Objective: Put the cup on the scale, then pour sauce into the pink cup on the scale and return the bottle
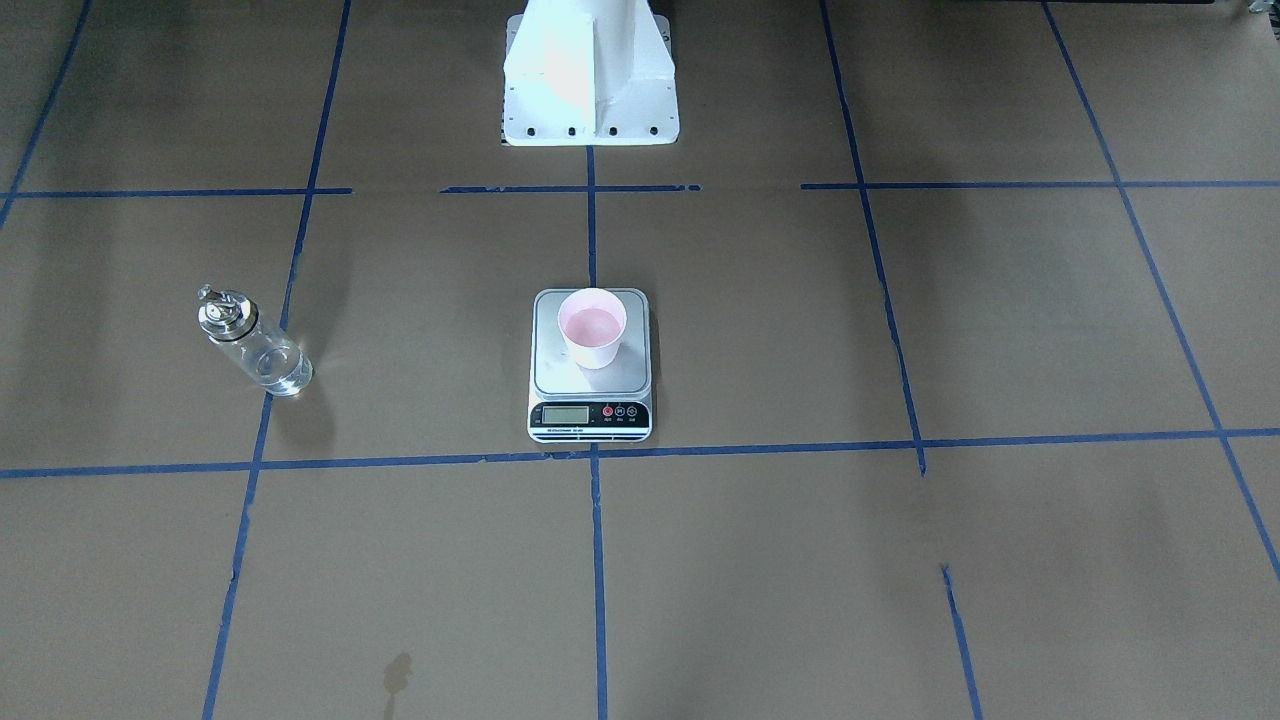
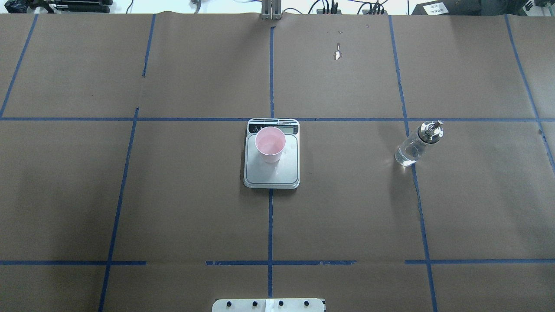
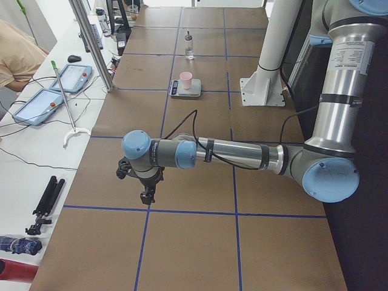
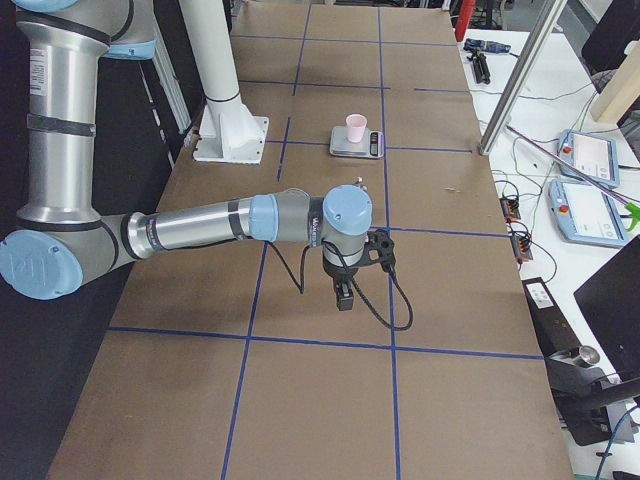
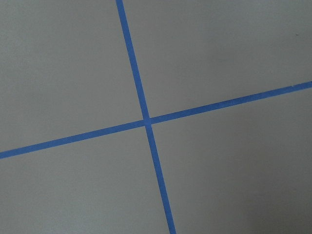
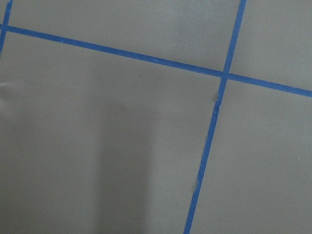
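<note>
The pink cup stands upright on the silver scale at the table's middle; they also show in the front view as the cup and the scale. The glass bottle with its metal spout cap stands upright on the paper to the left of the scale in the front view. My left gripper shows only in the exterior left view, far from the scale. My right gripper shows only in the exterior right view, far from the bottle. I cannot tell whether either is open or shut.
Brown paper with blue tape lines covers the table. The white robot base stands at the robot's edge. A metal post, tablets and cables lie on the operators' side. A person's arm shows there.
</note>
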Controlling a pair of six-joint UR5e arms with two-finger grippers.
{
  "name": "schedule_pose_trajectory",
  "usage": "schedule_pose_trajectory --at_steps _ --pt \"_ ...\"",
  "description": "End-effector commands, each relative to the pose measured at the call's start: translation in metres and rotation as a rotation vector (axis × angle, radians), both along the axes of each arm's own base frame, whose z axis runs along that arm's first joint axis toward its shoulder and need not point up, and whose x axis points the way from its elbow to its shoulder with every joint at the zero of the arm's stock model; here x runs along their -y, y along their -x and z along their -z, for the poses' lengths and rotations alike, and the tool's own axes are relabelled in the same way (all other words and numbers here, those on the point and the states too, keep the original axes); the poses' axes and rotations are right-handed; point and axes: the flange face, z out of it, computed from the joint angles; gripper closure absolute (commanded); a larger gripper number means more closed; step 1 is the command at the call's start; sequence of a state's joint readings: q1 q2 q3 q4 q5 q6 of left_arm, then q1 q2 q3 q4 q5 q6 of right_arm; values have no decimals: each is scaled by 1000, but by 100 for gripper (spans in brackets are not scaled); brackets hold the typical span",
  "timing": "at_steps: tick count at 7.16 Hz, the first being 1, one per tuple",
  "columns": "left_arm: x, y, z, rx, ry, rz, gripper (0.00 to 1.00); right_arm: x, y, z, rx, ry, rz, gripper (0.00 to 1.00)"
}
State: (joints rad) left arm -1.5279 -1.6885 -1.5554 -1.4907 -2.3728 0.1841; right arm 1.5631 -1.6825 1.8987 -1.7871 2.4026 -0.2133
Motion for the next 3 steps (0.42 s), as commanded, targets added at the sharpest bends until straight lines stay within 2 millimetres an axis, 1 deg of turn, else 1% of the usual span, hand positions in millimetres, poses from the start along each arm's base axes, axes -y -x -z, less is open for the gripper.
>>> schedule_pose_trajectory --at_steps 1,3 --pt "1 0 3 -2 -4 0 0 2 0 2 1 -6 0 0" --pt "4 -1 11 -6 -19 0 0 3 0 -2 -2 3 0 0"
